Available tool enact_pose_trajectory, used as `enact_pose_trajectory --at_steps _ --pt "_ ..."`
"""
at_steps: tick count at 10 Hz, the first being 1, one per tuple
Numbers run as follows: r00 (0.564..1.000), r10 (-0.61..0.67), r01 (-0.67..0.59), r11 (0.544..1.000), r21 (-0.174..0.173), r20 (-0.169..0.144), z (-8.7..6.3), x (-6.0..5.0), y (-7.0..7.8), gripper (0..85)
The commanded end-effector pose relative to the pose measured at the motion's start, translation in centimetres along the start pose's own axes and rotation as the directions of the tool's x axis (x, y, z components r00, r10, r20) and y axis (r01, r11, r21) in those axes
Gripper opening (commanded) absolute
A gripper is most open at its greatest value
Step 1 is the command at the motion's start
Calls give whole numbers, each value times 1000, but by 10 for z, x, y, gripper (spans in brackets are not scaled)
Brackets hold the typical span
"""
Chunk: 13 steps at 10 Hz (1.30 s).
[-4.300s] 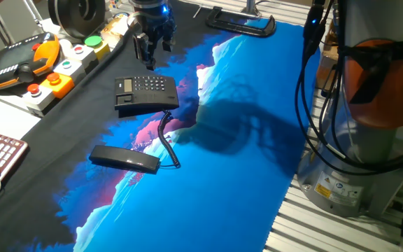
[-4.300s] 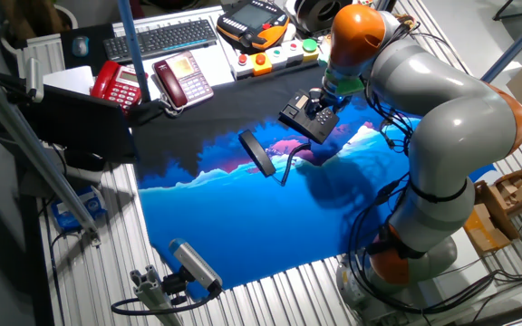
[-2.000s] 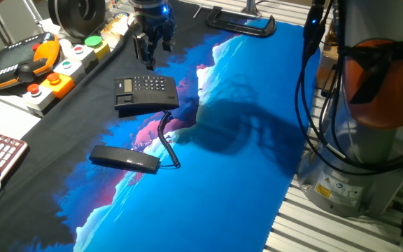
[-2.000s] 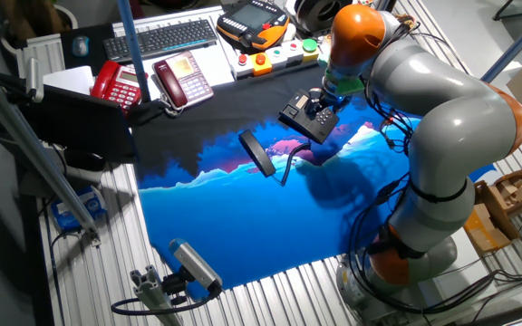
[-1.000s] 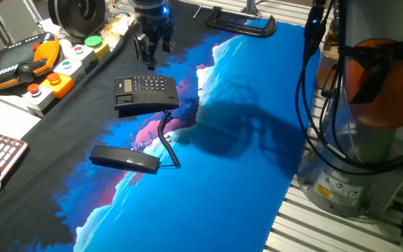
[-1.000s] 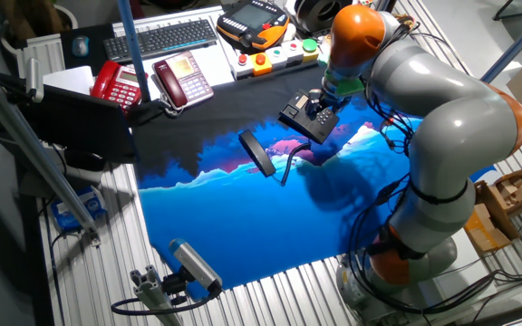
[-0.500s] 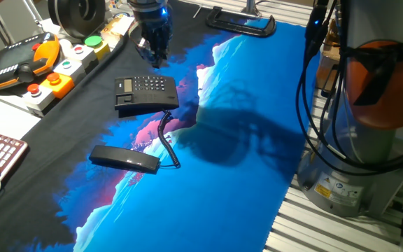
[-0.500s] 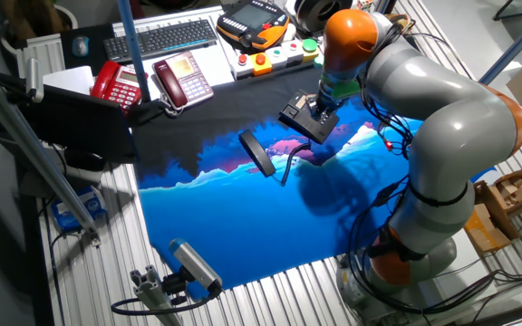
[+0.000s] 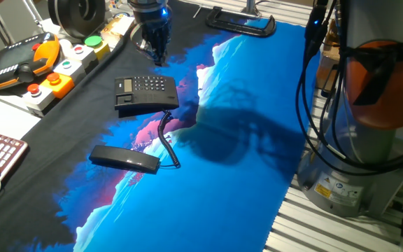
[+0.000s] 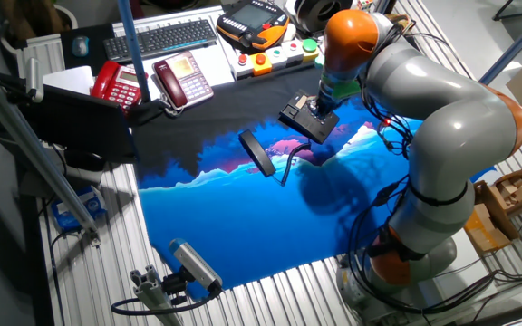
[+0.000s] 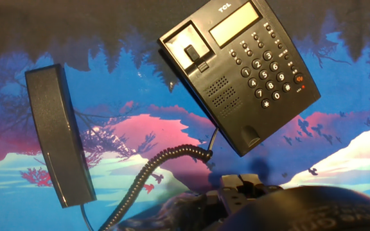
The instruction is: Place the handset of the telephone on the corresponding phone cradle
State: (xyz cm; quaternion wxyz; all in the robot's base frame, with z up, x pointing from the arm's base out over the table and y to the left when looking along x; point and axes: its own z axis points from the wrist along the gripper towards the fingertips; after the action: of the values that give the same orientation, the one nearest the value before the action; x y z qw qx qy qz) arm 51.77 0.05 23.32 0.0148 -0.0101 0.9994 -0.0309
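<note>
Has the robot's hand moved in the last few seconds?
Hardly. The hand has closed its fingers but stayed almost in place, judged against the telephone beneath it, which stays put.

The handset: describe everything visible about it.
The handset is a long, slim black bar of matte plastic with rounded ends. It lies flat on the blue printed mat, off the telephone and apart from it, so the phone cradle stands empty. A coiled black cord runs from one end toward the telephone. Nothing grips it; the tool hangs beyond the telephone.

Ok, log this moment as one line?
handset: on mat, off cradle | telephone: cradle empty | gripper: above phone's far side, holding nothing
</note>
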Motion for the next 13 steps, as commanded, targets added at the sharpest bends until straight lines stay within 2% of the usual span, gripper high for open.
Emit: enact_pose_trajectory --at_steps 1,7,9,13 --pt "1000 2 -2 1000 -2 1 2 -1 1 7" --pt "1000 13 -13 1000 -9 3 9 -2 6 7" --pt "1000 17 -17 1000 1 -11 10 -1 5 7" --pt "1000 19 -20 999 -34 -13 11 -1 3 7"
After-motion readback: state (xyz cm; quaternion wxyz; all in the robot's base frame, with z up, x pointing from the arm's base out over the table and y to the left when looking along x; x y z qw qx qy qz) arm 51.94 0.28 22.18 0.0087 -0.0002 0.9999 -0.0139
